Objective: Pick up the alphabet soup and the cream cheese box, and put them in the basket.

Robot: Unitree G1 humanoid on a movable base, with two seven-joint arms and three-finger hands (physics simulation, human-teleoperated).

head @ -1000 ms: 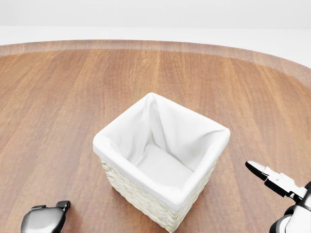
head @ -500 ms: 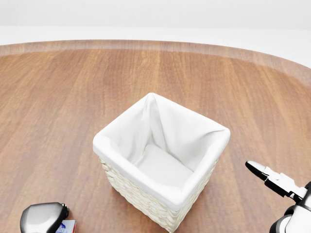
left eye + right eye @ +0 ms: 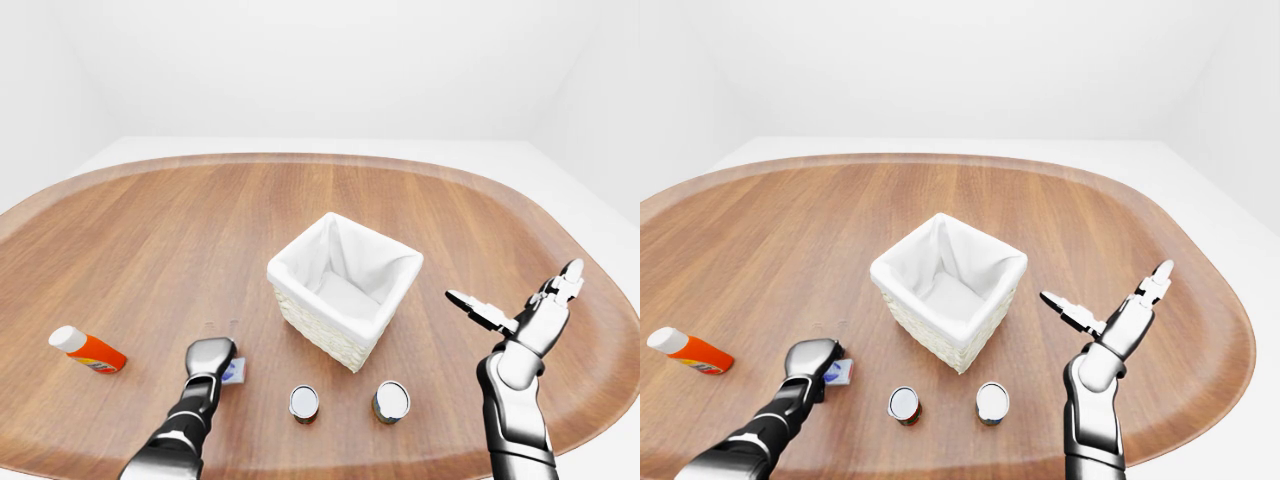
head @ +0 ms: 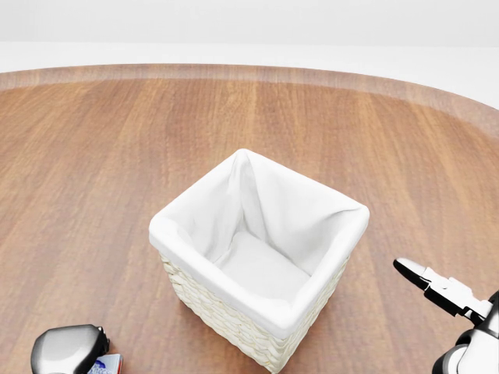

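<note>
- One white-lined wicker basket [image 3: 345,290] at the table [image 3: 150,220] middle; two upright cans [image 3: 304,403] [image 3: 391,401] below it; one orange bottle [image 3: 88,351] at far left.
- Left hand [image 3: 208,358] covers the cream cheese box [image 3: 235,371]; its finger state cannot be told.
- Right hand [image 3: 520,310] has its fingers spread, empty.
- The head view lacks the cans and bottle.

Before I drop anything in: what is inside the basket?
The basket shows only its white cloth liner, no cans or box. The liner's bottom nearest the lower rim is hidden by the wall in every view.
</note>
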